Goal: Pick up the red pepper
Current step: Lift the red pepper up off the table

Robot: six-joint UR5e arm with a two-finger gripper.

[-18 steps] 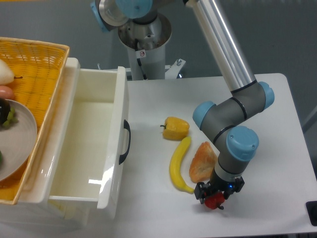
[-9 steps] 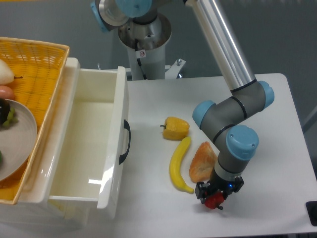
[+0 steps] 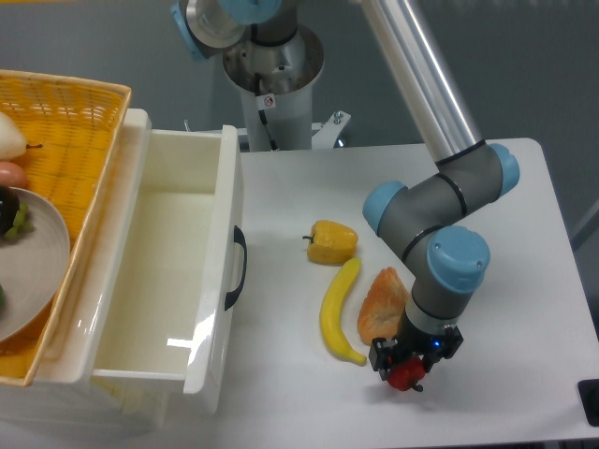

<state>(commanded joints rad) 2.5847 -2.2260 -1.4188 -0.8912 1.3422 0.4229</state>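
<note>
Low in the right half of the frame, your gripper [image 3: 406, 371] is clamped on the red pepper [image 3: 404, 376], the red body showing between and just under the black fingers, at or barely above the white table [image 3: 524, 281]; you cannot tell from this view whether it touches the surface. The arm [image 3: 440, 234] drops in from the top centre, its silver tube running down to grey joints with blue caps directly over the pepper. Just to the upper left of the gripper lies an orange-tan wedge [image 3: 381, 306], and beside that a banana [image 3: 337, 311] curves down toward the pepper. A yellow pepper [image 3: 332, 242] sits above the banana's top end, near the frame's centre. On the left, a white drawer [image 3: 168, 271] stands pulled open, its black handle [image 3: 240, 267] facing the produce. At the far left edge, a yellow wicker basket [image 3: 65, 122] holds a plate [image 3: 37, 262] with other items only partly in view.
</note>
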